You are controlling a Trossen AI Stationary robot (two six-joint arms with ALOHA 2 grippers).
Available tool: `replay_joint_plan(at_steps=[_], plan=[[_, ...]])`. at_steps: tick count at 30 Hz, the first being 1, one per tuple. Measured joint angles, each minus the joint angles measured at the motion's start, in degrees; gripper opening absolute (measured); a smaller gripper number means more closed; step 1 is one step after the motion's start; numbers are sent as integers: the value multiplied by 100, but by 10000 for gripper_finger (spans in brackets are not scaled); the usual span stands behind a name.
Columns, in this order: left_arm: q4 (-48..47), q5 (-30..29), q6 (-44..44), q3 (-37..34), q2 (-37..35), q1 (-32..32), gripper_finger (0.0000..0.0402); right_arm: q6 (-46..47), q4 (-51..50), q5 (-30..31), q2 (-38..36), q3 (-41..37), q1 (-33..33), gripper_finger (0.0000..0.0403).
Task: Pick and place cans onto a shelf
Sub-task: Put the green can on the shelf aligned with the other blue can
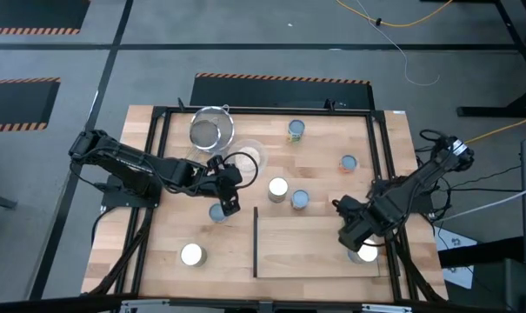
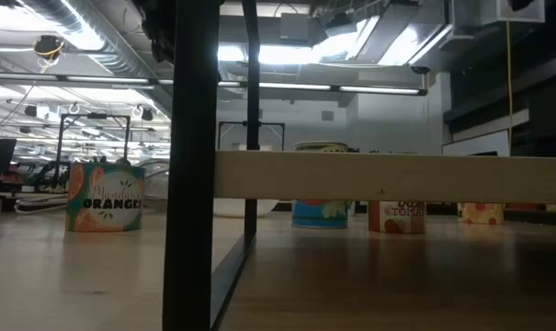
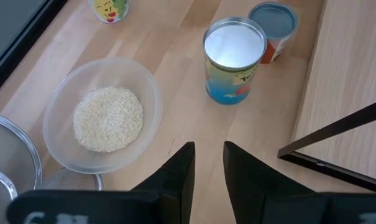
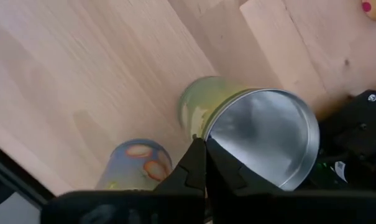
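Observation:
The shelf (image 1: 319,248) is a light-wood panel with a dark upright edge (image 1: 256,242). In the low view its board (image 2: 388,176) runs level above the table. My right gripper (image 1: 353,236) is shut beside a shiny-topped, green-sided can (image 4: 256,140) that stands on the shelf's right end (image 1: 365,253). My left gripper (image 3: 208,168) is a little open and empty, partly over a blue-topped can (image 1: 216,213) left of the shelf. A white-topped can (image 3: 234,59) and a blue-topped can (image 3: 271,25) stand ahead of it. My right gripper's shut fingertips (image 4: 200,155) meet the shiny-topped can at its upper rim (image 4: 207,134), slanting down from the table's right. I cannot tell whether they pinch the rim or only rest against it. The can stands on the shelf.
A glass bowl of grains (image 3: 100,118) and a mesh strainer (image 1: 211,130) stand at the far left. More cans stand at the far middle (image 1: 296,129), the far right (image 1: 348,163) and the near left (image 1: 191,254). A blue-labelled can (image 4: 135,165) shows beyond the right gripper.

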Motion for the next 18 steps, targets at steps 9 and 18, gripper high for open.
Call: replay_joint_plan(at_steps=[9, 18], plan=[[0, 0, 0, 0, 0, 0, 78, -6, 319, -393, 8, 0, -4, 0], [1, -1, 2, 0, 0, 0, 78, -4, 403, -490, 8, 0, 40, 7]])
